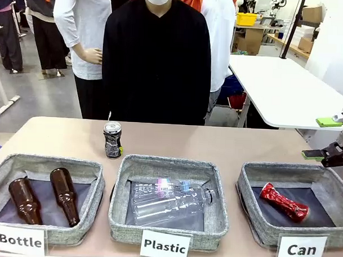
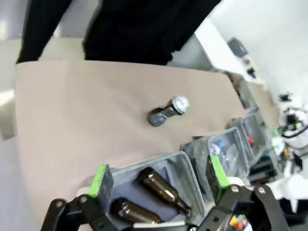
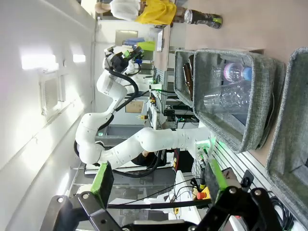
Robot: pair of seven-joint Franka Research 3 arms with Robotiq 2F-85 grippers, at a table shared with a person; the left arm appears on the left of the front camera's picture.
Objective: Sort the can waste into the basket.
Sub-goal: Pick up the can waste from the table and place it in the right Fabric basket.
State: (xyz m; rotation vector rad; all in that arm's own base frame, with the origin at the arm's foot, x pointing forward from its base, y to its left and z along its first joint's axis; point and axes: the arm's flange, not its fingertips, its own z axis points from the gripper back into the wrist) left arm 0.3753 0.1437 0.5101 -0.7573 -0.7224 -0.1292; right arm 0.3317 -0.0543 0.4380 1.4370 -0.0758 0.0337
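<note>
A dark grey-black crushed can with a silver top stands upright on the table, behind the gap between the left and middle baskets. The red crushed can lies on the dark floor of the grey basket signed "Can" at the right. My right gripper hovers open above that basket's far right corner, holding nothing. In the left wrist view my left gripper is open above the left basket, with the dark can farther off on bare table. The right wrist view shows the right gripper open and turned off the table.
Two brown glass bottles lie in the "Bottle" basket at left. Clear plastic bottles fill the "Plastic" basket in the middle. A person in a black top stands at the far edge. Bare table stretches behind the baskets.
</note>
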